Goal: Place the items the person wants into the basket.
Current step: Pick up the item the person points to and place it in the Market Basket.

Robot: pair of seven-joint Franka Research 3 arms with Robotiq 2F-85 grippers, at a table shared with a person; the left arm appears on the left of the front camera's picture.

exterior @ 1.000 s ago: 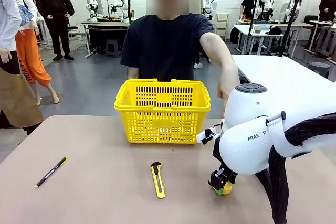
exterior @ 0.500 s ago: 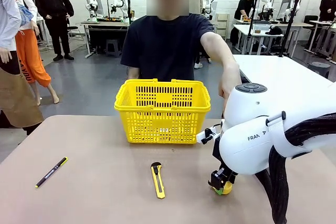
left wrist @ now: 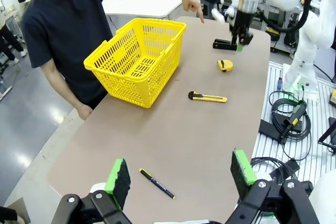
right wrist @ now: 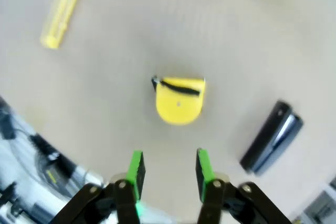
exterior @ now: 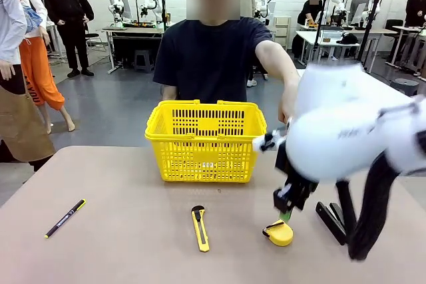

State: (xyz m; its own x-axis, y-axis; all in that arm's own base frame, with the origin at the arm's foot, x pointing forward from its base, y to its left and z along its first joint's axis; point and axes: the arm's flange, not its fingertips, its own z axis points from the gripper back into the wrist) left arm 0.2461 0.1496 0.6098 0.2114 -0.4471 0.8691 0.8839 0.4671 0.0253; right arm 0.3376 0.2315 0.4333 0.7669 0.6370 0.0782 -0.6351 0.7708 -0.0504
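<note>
Tape measure, a rounded yellow plastic case with black trim, lies flat on the matte tan surface, near and right of the slotted basket, just below the right fingers. These are about half open, holding nothing. Left fingers stand wide apart, empty, well away; the right arm is nearer

The yellow lattice basket stands upright by the counter's far edge. The yellow utility knife and yellow-black tape measure lie flat toward the near edge, apart.
</note>
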